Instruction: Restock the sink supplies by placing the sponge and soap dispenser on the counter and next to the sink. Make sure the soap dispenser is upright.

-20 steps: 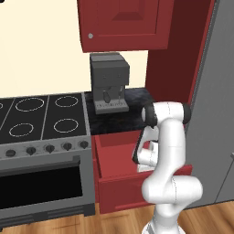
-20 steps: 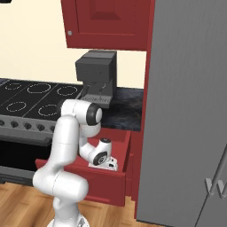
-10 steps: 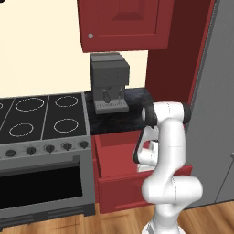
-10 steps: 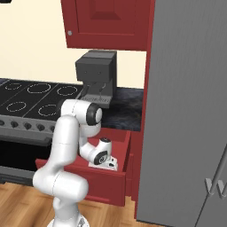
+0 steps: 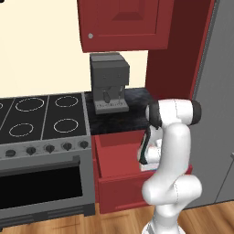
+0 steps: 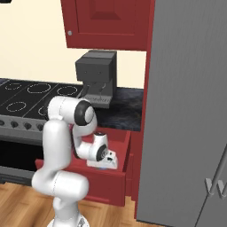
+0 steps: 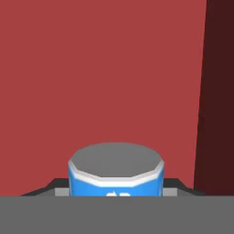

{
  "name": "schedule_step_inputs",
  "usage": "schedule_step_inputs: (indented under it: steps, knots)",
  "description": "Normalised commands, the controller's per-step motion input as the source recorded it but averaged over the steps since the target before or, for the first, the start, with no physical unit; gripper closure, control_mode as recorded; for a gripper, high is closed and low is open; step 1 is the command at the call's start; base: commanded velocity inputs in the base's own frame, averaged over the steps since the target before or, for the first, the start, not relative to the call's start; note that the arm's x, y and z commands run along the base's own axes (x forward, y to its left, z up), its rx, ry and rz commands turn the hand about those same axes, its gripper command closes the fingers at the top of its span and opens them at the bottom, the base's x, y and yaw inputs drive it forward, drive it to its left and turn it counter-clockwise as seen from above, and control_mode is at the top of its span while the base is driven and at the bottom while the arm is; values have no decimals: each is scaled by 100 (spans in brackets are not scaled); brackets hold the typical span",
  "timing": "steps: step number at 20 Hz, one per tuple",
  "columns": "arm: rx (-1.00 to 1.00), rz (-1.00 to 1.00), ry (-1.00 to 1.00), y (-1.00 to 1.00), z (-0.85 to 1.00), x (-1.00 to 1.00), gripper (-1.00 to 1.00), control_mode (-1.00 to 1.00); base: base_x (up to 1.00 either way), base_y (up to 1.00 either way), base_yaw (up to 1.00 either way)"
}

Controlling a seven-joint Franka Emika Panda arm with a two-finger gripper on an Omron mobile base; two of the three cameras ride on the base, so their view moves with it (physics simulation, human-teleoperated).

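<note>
The soap dispenser, a blue cylinder with a flat grey end, sits right in front of the hand camera between the two dark fingertips. My gripper is shut on it, low inside the open red drawer. From the right base view the hand points down into the drawer with a sliver of blue under it. The left base view shows the gripper at the drawer's right side. The black speckled counter lies behind the drawer. The sponge and the sink are out of view.
A grey coffee machine stands on the counter under a red wall cabinet. The stove with white rings is to the left, and a tall grey fridge is to the right. The drawer's red floor is close ahead.
</note>
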Motion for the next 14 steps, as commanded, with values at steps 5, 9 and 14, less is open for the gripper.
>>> schedule_step_inputs:
  steps: [5, 9, 14]
  knots:
    - [-22, 3, 0, 32, 100, 7, 100, -100, 0, 0, 0]
    - [-18, 2, 0, 10, 100, 6, 100, -100, 0, 0, 0]
    - [-5, 0, 1, 0, 100, 12, 100, -100, 0, 0, 0]
